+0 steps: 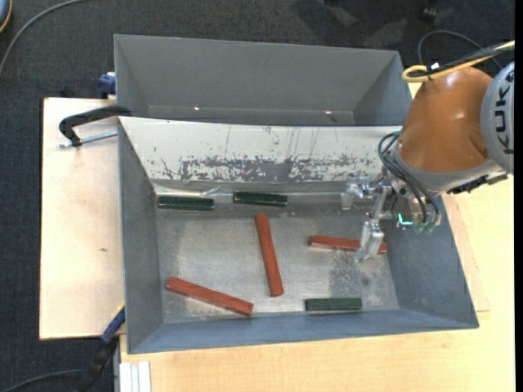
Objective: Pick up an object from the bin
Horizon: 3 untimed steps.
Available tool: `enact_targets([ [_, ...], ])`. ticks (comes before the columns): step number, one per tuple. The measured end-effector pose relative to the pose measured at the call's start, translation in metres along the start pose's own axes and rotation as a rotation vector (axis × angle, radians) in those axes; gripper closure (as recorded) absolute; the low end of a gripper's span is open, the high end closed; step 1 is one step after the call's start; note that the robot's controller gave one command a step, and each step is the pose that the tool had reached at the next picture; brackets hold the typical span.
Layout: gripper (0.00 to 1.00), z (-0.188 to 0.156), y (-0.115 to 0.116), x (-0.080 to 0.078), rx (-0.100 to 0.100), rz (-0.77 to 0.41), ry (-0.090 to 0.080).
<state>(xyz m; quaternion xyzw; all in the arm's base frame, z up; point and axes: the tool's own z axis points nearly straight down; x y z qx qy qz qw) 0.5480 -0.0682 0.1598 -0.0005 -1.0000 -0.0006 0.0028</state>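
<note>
My gripper (370, 245) hangs low at the right side of the bin, right over the right end of a short red bar (333, 242) that lies flat on the floor. A bit of that bar shows on the gripper's right side too. A dark green bar (333, 305) lies near the front wall, just below and left of the gripper. A longer red bar (269, 254) lies nearly upright in the middle of the floor.
Another red bar (209, 296) lies slanted at the front left. Two dark green bars (185, 203) (260, 198) rest along the foot of the back wall. The arm's orange cover sits over the bin's right rim.
</note>
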Motion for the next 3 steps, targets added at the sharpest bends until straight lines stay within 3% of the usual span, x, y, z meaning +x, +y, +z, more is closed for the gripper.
enact_targets([
  [1,0.0,0.093,-0.014,-0.003,0.0,-0.148,-0.001],
  [2,1.0,0.089,-0.014,-0.005,0.001,-0.149,-0.007],
  [3,1.0,-0.06,-0.009,-0.012,0.004,-0.145,-0.02],
])
